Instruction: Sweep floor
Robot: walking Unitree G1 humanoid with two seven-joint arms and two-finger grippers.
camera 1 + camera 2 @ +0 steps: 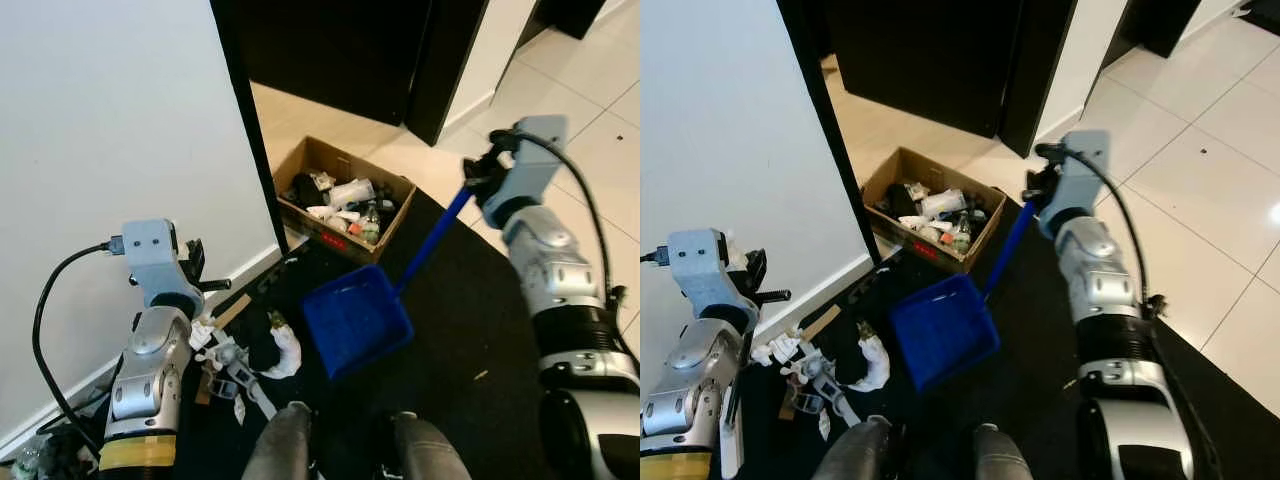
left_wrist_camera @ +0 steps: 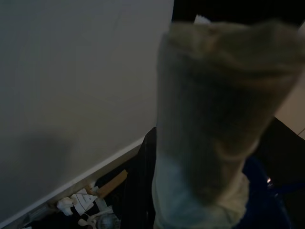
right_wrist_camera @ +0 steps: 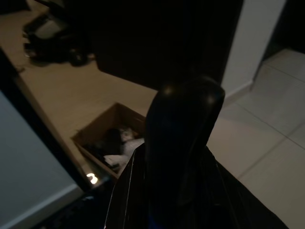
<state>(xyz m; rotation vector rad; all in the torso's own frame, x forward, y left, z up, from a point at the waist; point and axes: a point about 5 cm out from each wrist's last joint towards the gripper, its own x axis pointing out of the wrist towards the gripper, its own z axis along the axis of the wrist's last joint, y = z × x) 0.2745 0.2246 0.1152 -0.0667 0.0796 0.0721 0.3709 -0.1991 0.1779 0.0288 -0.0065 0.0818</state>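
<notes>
Right gripper point(image 1: 478, 178) is clamped on the top of the long blue handle of a blue plastic dustpan point(image 1: 357, 318), its fingers pressed around the shaft; the arm is raised, so the handle slants down and the pan sits low over the black floor mat point(image 1: 470, 320), just in front of the robot's feet. Held that way, the pan's open mouth seems turned toward the litter, ready to receive it.

Left gripper point(image 1: 190, 268) is lifted near the white wall point(image 1: 110, 130). Its wrist view is blocked by a blurred pale cylindrical shape, something close to the camera, but whether the fingers are closed on it cannot be told.

Just left of the pan lies a scatter of white paper and plastic scraps point(image 1: 240, 355) along the white baseboard, the stuff to be swept. Beyond the pan, by the dark door frame, an open brown cardboard box of rubbish point(image 1: 342, 198) rests on the beige floor, likely the place for emptying the pan.
</notes>
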